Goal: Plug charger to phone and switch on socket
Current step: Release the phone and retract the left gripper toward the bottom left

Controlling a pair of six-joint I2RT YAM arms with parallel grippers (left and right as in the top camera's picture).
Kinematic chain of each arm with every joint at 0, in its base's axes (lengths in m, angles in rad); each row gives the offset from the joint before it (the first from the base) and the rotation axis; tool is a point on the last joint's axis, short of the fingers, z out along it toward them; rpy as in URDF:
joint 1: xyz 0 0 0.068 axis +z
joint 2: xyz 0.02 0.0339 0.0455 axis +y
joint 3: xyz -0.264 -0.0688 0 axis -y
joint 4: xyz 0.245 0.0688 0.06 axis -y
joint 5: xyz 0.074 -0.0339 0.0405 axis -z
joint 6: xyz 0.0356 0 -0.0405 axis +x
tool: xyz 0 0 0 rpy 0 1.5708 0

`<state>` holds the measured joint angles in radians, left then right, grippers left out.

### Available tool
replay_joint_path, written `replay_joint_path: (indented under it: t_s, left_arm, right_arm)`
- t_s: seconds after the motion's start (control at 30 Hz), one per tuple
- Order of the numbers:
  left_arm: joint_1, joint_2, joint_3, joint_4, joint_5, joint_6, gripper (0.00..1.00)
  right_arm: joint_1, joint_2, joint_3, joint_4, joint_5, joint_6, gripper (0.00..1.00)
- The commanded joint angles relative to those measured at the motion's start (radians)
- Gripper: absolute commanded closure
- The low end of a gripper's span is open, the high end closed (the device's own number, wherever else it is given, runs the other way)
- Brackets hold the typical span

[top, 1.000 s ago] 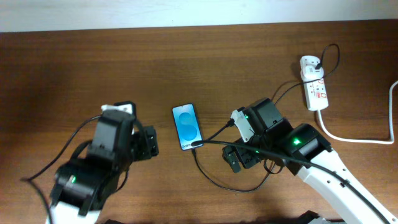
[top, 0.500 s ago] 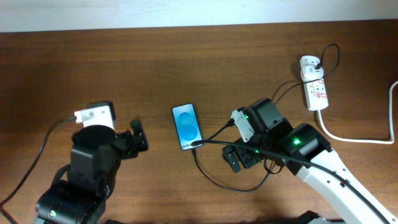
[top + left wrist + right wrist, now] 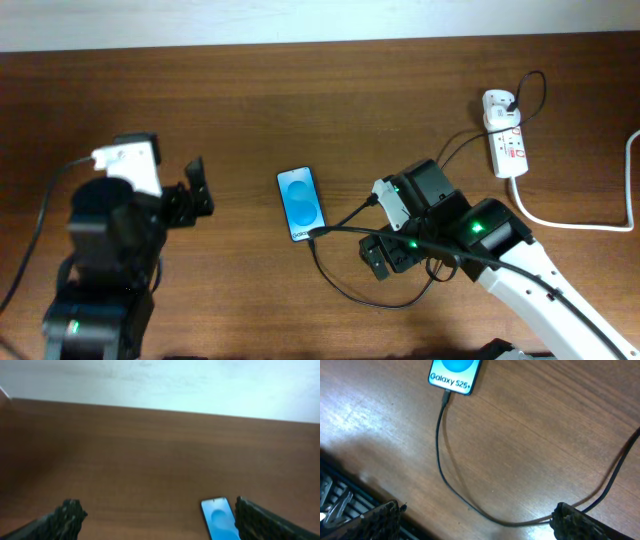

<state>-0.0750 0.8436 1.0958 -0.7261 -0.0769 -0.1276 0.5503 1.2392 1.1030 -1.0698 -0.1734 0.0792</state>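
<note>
The phone [image 3: 301, 203] lies flat mid-table with its blue screen lit. It also shows in the left wrist view [image 3: 218, 517] and the right wrist view [image 3: 455, 372]. The charger cable [image 3: 345, 290] is thin and black. Its plug tip [image 3: 446, 395] sits in the phone's bottom edge, and the cable loops right towards the socket [image 3: 509, 143] at the far right. My left gripper [image 3: 198, 188] is open and empty, left of the phone. My right gripper [image 3: 374, 240] is open and empty over the cable loop [image 3: 470, 505].
A thick white cord [image 3: 565, 220] runs from the socket to the right edge. A white adapter [image 3: 499, 102] is plugged into the strip's far end. The table's front edge [image 3: 350, 490] is close to my right gripper.
My left arm has swung left and back, away from the phone. The right arm, phone and cable have not moved.
</note>
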Motion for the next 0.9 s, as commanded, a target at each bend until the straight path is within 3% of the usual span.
replay_joint_path:
  t_s: [0.0,0.2,0.57,0.73,0.87]
  left_arm:
    - [0.013,-0.148,0.005,-0.067,0.056,0.047,0.01]
    - [0.013,-0.494,0.005,-0.243,0.051,0.047,0.01]
    - [0.013,-0.837,0.005,-0.517,0.115,0.020,0.01]
    - [0.011,-0.837,0.013,-0.599,0.115,0.020,0.01]
    - [0.012,-0.837,-0.038,-0.505,0.115,0.020,0.01]
  right_arm:
    - [-0.002,-0.002,-0.004,0.003,0.006,0.007,0.02]
    - [-0.002,-0.002,-0.004,0.013,0.006,0.007,0.02]
    - [-0.002,-0.002,-0.004,0.012,0.006,0.007,0.02]
    - [-0.002,-0.002,-0.004,0.012,0.006,0.007,0.02]
    - [-0.002,-0.002,-0.004,0.012,0.006,0.007,0.02]
